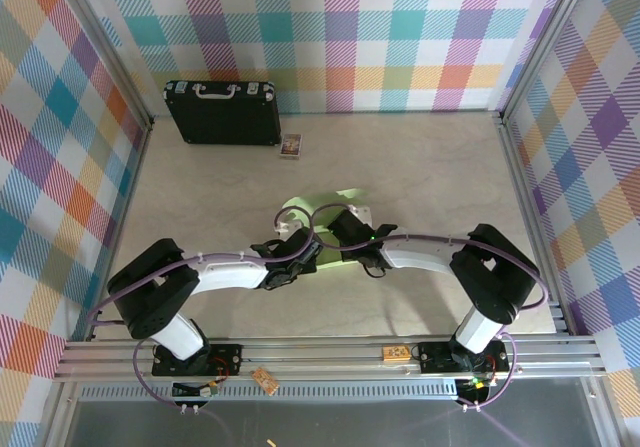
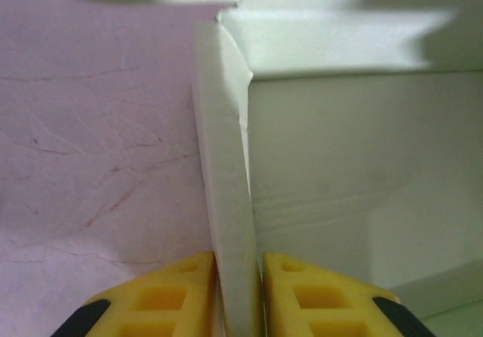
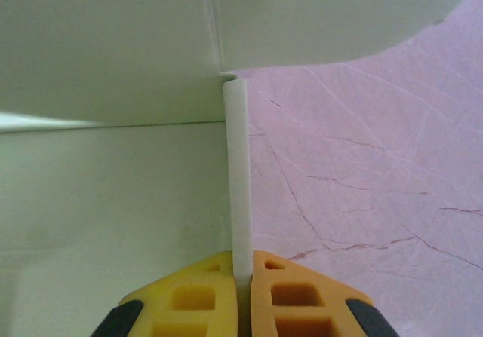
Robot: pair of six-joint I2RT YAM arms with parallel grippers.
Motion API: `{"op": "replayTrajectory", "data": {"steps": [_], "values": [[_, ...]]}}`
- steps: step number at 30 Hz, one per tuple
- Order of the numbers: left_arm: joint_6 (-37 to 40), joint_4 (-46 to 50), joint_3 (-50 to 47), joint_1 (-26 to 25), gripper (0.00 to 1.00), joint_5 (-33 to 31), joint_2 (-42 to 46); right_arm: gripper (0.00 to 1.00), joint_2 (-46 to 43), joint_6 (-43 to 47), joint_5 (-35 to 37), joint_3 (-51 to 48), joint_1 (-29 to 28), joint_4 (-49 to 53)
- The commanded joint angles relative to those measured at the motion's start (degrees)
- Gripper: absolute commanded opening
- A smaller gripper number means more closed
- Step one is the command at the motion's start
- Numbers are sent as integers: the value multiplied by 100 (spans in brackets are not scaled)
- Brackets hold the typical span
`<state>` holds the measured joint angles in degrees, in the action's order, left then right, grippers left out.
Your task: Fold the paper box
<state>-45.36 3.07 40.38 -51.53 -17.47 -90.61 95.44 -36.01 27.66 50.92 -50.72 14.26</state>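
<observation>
The paper box [image 1: 318, 210] sits half-formed on the worktop [image 1: 430, 167], with the black case [image 1: 222, 112] well beyond its far-left side and both arms reaching in to it from the near side. The left gripper [image 2: 239, 263] is pinching the box's left upright wall [image 2: 225, 186], and the hollow of the box opens to the right of that wall. The right gripper [image 3: 241, 260] is pressed onto the thin right wall [image 3: 240, 179], with the hollow to its left. Each wall runs lengthwise straight away from the gripper holding it, toward a folded corner at the box's far end. So the box lies between the two grippers, neither arm clearly nearer. The next fold probably turns on keeping these two walls upright and parallel while the end flaps are tucked in.
</observation>
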Motion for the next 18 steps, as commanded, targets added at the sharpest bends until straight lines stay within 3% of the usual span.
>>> {"op": "replayTrajectory", "data": {"steps": [1,5,14,18], "values": [[72,57,76,-112,27,424,-125,1,293,-182,-475,-11,-96,303],[72,-73,25,-112,34,543,-30,1,291,-210,-526,-9,-96,292],[116,-10,153,-112,28,514,-150,1,310,-231,-630,42,-96,260],[142,102,158,-112,10,447,-131,1,255,-126,-532,49,-98,309]]}}
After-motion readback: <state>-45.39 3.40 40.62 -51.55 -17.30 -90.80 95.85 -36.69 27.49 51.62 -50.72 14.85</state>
